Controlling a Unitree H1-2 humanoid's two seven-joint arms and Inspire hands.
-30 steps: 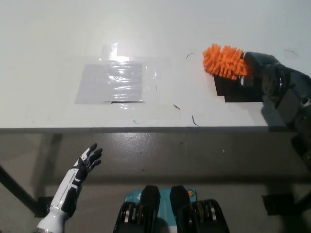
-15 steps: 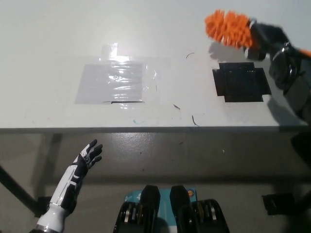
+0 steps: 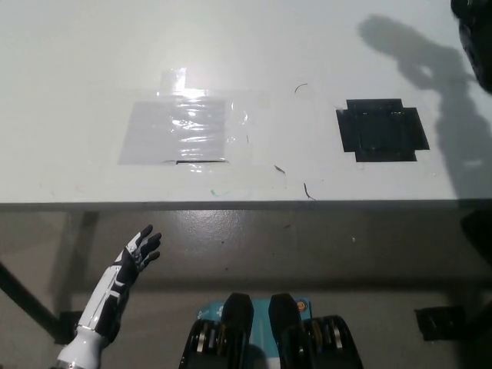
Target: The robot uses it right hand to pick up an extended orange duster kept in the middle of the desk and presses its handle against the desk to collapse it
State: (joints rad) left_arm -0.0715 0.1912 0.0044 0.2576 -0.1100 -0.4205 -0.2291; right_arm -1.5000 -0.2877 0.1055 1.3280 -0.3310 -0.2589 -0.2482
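Observation:
The orange duster is out of the picture. Only a black piece of my right arm (image 3: pixel 477 34) shows at the top right corner. The hand itself lies beyond the edge, so its hold is hidden. Its shadow (image 3: pixel 411 61) falls on the white desk (image 3: pixel 92 46) above the black square patch (image 3: pixel 382 129). My white left hand (image 3: pixel 138 252) rests low at the left, below the desk's front edge. Its fingers are spread and it holds nothing.
A clear taped plastic sheet (image 3: pixel 181 129) lies flat on the desk left of the middle. The black patch sits flat at the right. The desk's front edge runs across the picture at about mid height, with grey floor below it.
My right hand has lifted the orange duster up and to the right, off the black patch and out of the picture. The left hand has stayed in place.

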